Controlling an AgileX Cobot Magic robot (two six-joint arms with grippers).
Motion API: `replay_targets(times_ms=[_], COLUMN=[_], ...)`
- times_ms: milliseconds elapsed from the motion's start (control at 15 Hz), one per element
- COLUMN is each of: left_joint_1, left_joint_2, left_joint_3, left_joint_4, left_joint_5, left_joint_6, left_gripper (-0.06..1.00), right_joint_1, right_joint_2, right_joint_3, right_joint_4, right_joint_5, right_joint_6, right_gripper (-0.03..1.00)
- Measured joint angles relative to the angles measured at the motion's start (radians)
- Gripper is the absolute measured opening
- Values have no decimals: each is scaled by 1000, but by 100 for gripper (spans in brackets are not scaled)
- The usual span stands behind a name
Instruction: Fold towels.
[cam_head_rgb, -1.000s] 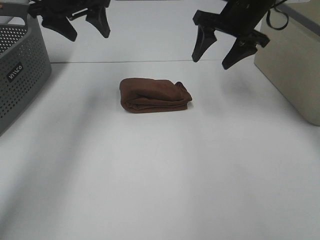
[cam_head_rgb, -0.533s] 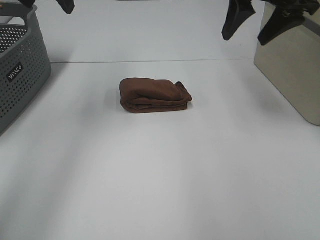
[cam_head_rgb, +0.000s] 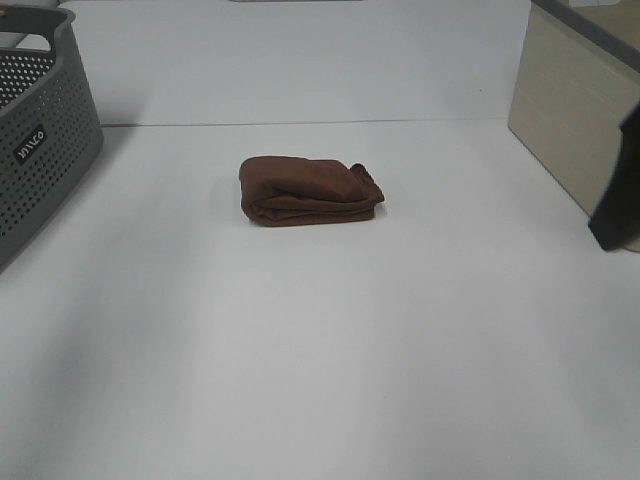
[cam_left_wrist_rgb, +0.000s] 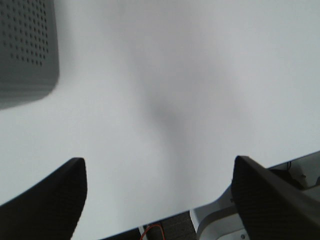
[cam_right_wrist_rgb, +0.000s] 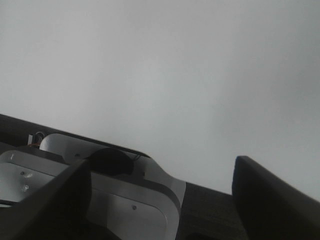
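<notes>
Exterior high view. One dark reddish-brown terry cloth towel (cam_head_rgb: 310, 190), folded into a compact thick bundle with rounded layered edges, lay on the white tabletop (cam_head_rgb: 320, 350), roughly midway between the left and right edges and nearer the far edge than the near one. One grey perforated plastic basket (cam_head_rgb: 40, 140), bearing a small white logo on its wall, stood at the tabletop's left edge, well apart from the towel. One beige box-shaped container (cam_head_rgb: 570, 140) stood at the right edge toward the far corner, also well apart from the towel. One dark object (cam_head_rgb: 618, 195), cut off by the frame at the right edge, overlapped the beige container; its identity could not be told.

Left wrist view. Left gripper (cam_left_wrist_rgb: 157, 192): two black textured fingers (cam_left_wrist_rgb: 47, 197) standing wide apart, nothing between them, over bare white tabletop. A corner of the grey perforated basket showed blurred beyond. The tabletop's edge and a pale machine part showed beside one finger.

Right wrist view. Right gripper (cam_right_wrist_rgb: 160, 192): two black fingers (cam_right_wrist_rgb: 270, 200) likewise spread wide, holding nothing. White tabletop, its dark edge and a grey-white machine housing (cam_right_wrist_rgb: 115, 192) showed between them. The towel did not appear in either wrist view.
</notes>
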Motion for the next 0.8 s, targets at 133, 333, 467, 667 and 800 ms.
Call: replay_targets(times_ms=[133, 333, 467, 667, 800], left_joint_1=[0, 0, 0, 0, 0], left_joint_2=[-195, -516, -767, -1031, -1157], left_joint_3=[186, 411, 542, 633, 665], left_joint_4=[0, -1, -18, -95, -120], left_joint_5=[-1, -25, -30, -30, -42], left_joint_6=[0, 9, 58, 151, 182], left_gripper=[76, 76, 76, 76, 76], right_joint_1=[0, 0, 0, 0, 0], right_joint_2=[-152, -402, -610, -847, -984], right_joint_3=[132, 277, 357, 444, 497], right_joint_4=[-1, -6, -16, -49, -58], right_joint_5=[1, -10, -16, -66, -108], right_joint_6=[0, -3, -45, -66, -73], right_gripper=[74, 74, 74, 74, 74])
